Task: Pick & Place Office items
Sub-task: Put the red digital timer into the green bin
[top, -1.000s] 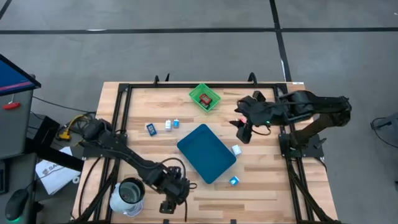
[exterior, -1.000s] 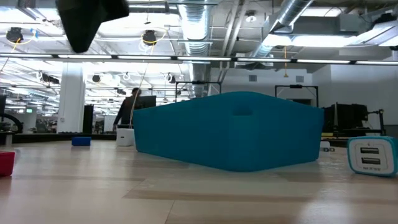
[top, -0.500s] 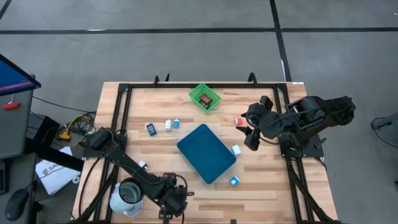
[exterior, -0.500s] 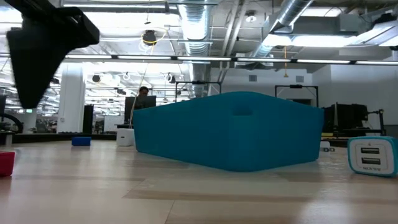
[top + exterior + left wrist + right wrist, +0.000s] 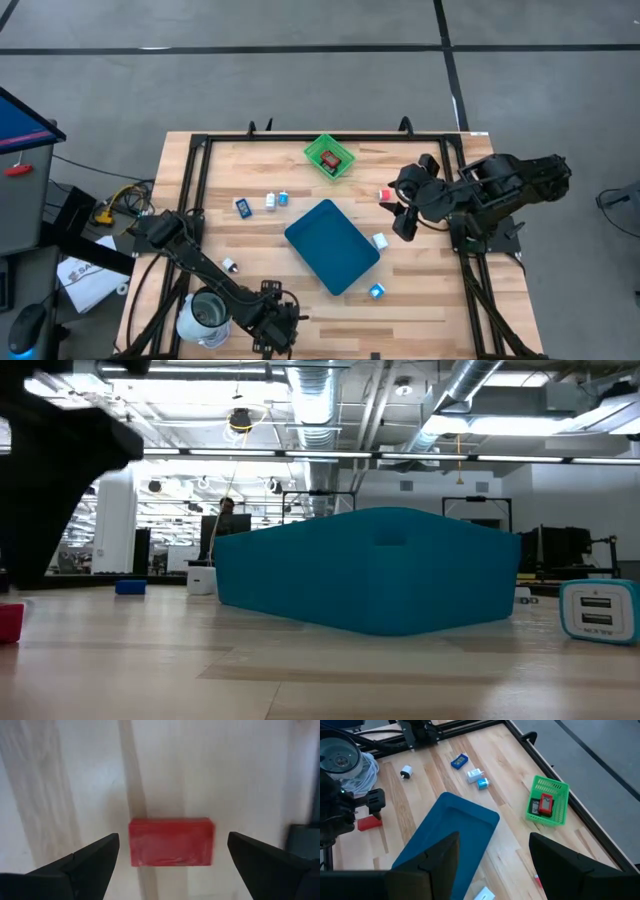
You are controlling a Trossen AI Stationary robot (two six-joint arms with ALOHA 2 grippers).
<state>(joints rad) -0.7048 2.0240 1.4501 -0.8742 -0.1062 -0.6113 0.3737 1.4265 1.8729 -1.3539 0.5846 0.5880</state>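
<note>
The office items are small pieces scattered over the wooden table. A red rectangle (image 5: pixel 171 843) lies flat near the table's near edge, and my left gripper (image 5: pixel 173 838) hovers above it, open, one finger on each side without touching. The right wrist view shows this red piece (image 5: pixel 369 823) beside the left gripper (image 5: pixel 372 802). White-and-blue blocks (image 5: pixel 379 241) (image 5: pixel 376 291) lie by the teal board (image 5: pixel 332 245). More pieces (image 5: pixel 270 202) lie left of the board. My right gripper (image 5: pixel 405 215) hangs open above the table's right part, near a red piece (image 5: pixel 385 196).
A green mesh basket (image 5: pixel 330 157) at the far edge holds a red and a black piece. A white round device (image 5: pixel 205 312) stands at the near left corner. A tiny white piece (image 5: pixel 229 266) lies on bare wood. In the low view the teal board (image 5: pixel 370 570) fills the middle.
My left gripper has moved toward the table's near edge and down, and now stands over the red rectangle; the tiny white piece it had hidden now shows. My right arm drew back a little toward the right edge, then kept still.
</note>
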